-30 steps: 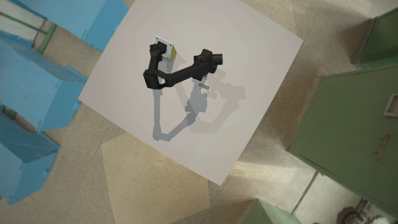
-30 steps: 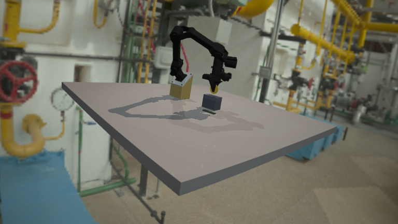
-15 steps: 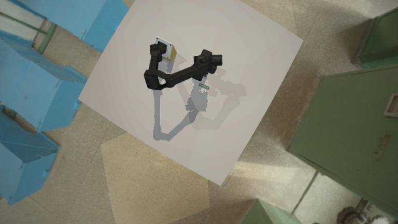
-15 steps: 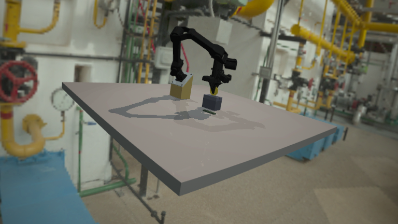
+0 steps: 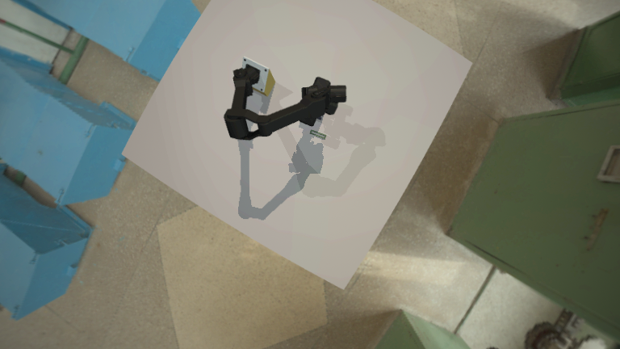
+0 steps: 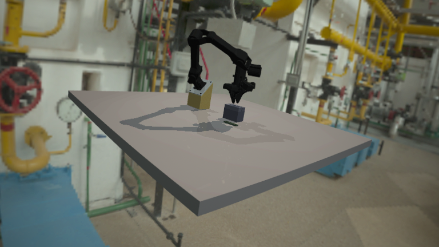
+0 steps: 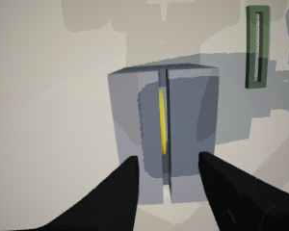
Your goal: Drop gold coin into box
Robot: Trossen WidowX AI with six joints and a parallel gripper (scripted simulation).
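The grey box [image 6: 232, 114] [image 7: 188, 120] stands closed on the table, its narrow slot running lengthwise in the wrist view. The gold coin [image 7: 162, 122] shows as a thin yellow sliver on edge within the slot. Nothing of it stands above the lid in the exterior view, and how deep it sits is hard to tell. My gripper [image 6: 235, 102] [image 7: 168, 161] is open and empty, pointing down just above the lid, with its fingertips on either side of the slot line. The dark-green holder [image 5: 317, 135] [image 6: 230, 123] [image 7: 265, 48] lies beside the box and is empty.
The arm's yellow base block [image 5: 270, 83] [image 6: 198, 101] with a white top plate stands on the table [image 5: 205, 52] [image 6: 226, 160] to the left of the box in the exterior view. The arm hides most of the box in the top view.
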